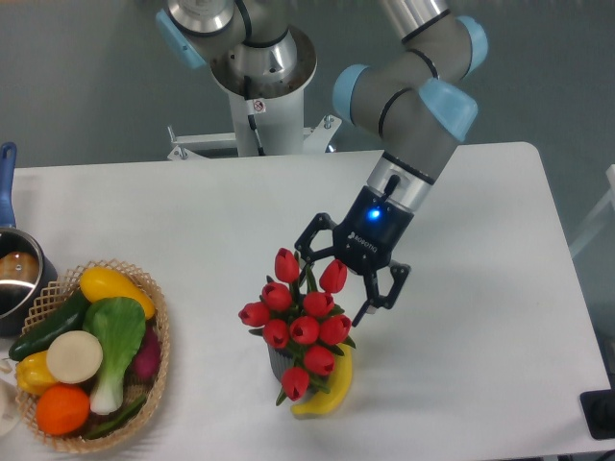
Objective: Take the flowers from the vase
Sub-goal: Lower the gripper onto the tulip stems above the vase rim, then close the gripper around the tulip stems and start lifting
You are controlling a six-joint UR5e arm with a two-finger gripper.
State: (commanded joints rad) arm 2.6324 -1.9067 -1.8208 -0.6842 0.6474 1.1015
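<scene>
The flowers (300, 319), a bunch of red tulip buds with green leaves, stand in the vase (280, 362), a short dark grey cylinder mostly hidden beneath them. My gripper (332, 288) is open, tilted down toward the left, with its fingers on either side of the topmost right buds at the bunch's upper right. It holds nothing.
A banana (330, 392) lies against the vase's right front. A wicker basket (154, 322) of vegetables and fruit stands at the left front. A metal pot (17, 279) with a blue handle is at the left edge. The table's front edge is close below the vase.
</scene>
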